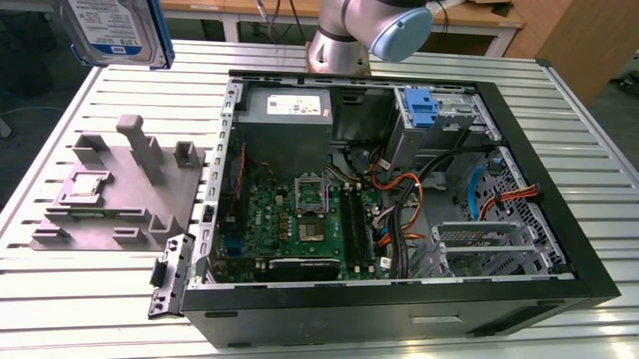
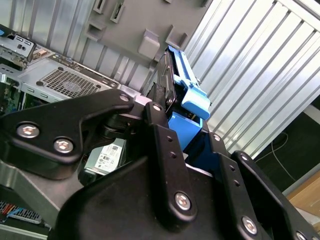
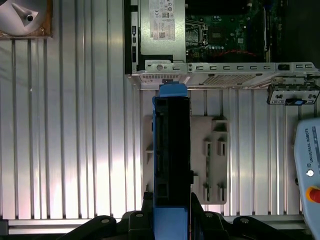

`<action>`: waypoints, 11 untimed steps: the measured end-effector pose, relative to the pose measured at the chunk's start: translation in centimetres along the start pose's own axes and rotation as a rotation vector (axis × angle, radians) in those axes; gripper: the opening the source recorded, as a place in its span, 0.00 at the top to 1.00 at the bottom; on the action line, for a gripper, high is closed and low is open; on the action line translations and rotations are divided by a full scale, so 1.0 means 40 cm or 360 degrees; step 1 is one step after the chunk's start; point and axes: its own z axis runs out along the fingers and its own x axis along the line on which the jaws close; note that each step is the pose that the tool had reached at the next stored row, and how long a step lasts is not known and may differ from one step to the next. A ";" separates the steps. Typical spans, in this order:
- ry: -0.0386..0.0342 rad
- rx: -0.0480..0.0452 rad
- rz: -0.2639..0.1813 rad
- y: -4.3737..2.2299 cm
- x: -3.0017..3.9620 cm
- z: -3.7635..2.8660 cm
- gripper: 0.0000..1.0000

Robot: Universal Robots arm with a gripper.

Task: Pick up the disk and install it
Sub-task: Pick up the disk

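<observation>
The disk (image 1: pixel 110 30) hangs high above the table at the exterior view's far left, its white-and-blue label facing the camera and blue carrier frame at its edges. In the first wrist view the disk (image 3: pixel 171 145) shows edge-on, dark with blue ends, over the grey holder. My gripper (image 3: pixel 171 202) is shut on the disk, one black finger on each flat side. In the second wrist view the disk (image 2: pixel 177 75) sticks out beyond my gripper (image 2: pixel 172 122), its blue carrier latch outermost.
An open computer case (image 1: pixel 559 217) lies on the slatted metal table (image 1: pixel 589 127), with motherboard, cables, a blue bracket (image 1: pixel 421 108) in a bay and a metal cage (image 1: pixel 484 243). A grey holder (image 1: pixel 120 187) carrying a small silver chip (image 1: pixel 88 183) stands beside the case. The arm's base (image 1: pixel 345 34) is behind it.
</observation>
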 end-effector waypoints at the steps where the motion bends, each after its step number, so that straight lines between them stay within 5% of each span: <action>1: 0.0000 0.0000 0.0000 0.003 0.000 0.000 0.63; 11: 0.0000 0.0000 0.0000 0.014 0.001 0.000 0.63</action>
